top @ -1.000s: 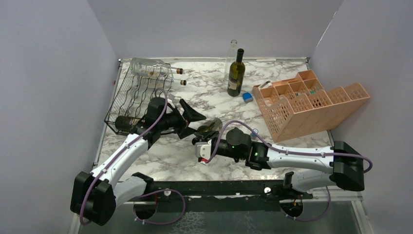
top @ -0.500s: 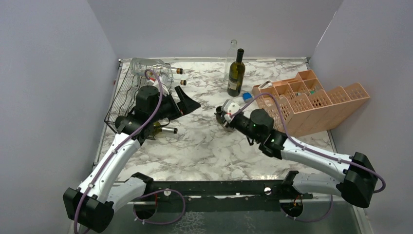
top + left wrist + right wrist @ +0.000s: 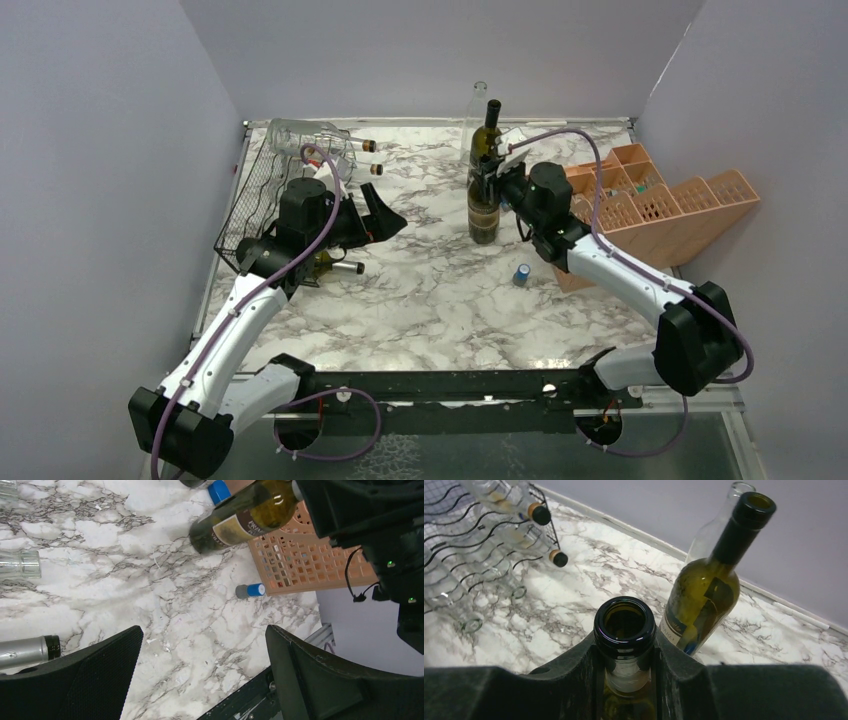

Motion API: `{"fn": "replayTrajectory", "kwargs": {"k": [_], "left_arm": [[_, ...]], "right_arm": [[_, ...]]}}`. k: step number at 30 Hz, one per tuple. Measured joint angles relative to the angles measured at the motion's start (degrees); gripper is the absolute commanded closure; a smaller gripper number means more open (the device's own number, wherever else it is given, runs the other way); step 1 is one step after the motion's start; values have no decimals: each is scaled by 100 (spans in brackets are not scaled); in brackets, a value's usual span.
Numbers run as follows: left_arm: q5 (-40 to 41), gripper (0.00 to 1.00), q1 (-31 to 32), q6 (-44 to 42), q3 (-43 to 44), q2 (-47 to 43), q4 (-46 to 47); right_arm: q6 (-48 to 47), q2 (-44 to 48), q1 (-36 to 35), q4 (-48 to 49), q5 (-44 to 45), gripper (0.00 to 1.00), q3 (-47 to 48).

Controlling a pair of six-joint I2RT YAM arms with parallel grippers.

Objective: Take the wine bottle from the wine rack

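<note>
- Carried over the last second from well above the front middle of the table to the back, and turned from lying to upright, in the right gripper (image 3: 625, 647)
- Clamped tight on the neck of the wine bottle (image 3: 484, 214), just under the lip, one pad on each side
- Already off the wine rack (image 3: 262, 200) and well apart from it, just beside a standing dark bottle (image 3: 704, 597) with a clear bottle (image 3: 719, 525) behind
- Cannot tell whether the base is down on the marble table (image 3: 420, 310) or just above it
- Over at the left gripper (image 3: 200, 680): spread as wide as can be, gripping nothing, hanging by the rack's front above a capped bottle (image 3: 335, 266) lying at the rack's near end
- To finish well: lower straight down, keep the neck vertical, hold a gap from the neighbour, release only once the base sits flat, then rise clear without brushing the lip
- Smooth dark-green glass, round body, narrow neck, thick rounded lip, open mouth; probably slick in the pads
- Thin black wire in wavy tiers; glossy veined marble, hard, no cushion for a dropped base
</note>
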State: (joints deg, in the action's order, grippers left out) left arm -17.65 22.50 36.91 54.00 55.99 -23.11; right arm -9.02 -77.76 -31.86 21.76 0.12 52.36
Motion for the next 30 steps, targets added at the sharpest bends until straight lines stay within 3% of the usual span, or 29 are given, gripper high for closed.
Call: {"fn": "replayTrajectory", "kwargs": {"k": [8, 18, 30], "left_arm": [[7, 1, 0, -96, 0, 31, -35], [4, 1, 0, -98, 0, 28, -37], [2, 1, 0, -70, 0, 17, -37]], "right_arm": [[592, -560, 570, 544, -295, 86, 236], [527, -955, 778, 1222, -361, 84, 289], [658, -1075, 988, 1460, -426, 66, 289]]}}
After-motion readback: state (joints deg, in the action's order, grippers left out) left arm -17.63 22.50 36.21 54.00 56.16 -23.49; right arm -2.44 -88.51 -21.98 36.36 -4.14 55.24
